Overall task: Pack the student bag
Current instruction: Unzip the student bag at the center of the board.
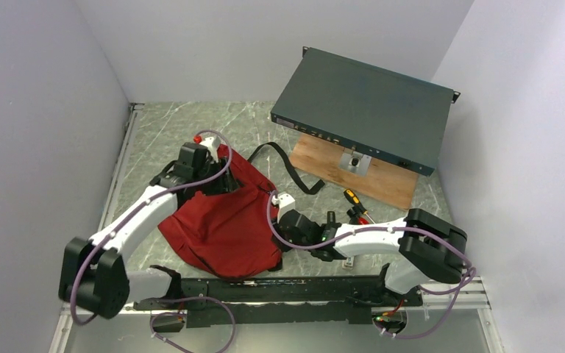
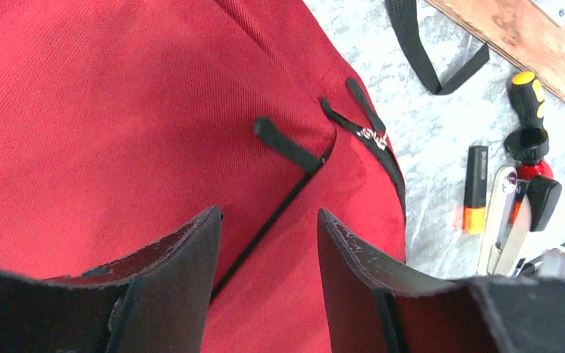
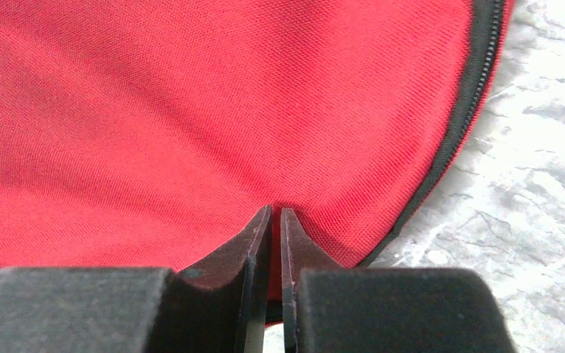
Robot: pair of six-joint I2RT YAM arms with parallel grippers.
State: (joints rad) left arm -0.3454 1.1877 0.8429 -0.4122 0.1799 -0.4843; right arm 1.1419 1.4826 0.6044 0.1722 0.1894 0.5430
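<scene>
- Bench point(image 1: 191, 125): grey marbled top, carrying everything listed.
- Metal box point(image 1: 360, 107): flat, dark teal, at the far right, its near edge over a wooden board point(image 1: 382, 180).
- Student bag point(image 1: 221, 220): dark red fabric, slumped at the centre-left of the bench between the two arms. A black strap point(image 2: 410, 44) trails from it toward the board.
- Left pincer point(image 2: 268, 213): fingers spread, poised over the bag's far side, straddling a black zip line just below a pull tab point(image 2: 287, 145).
- Right pincer point(image 3: 276, 213): fingers pressed nearly together, pinching bag fabric near the black zip edge on its right side.
- Screwdriver point(image 2: 524, 95): yellow and black handle, right of the bag.
- Highlighter point(image 2: 474, 191): orange and black, just beside the screwdriver.
</scene>
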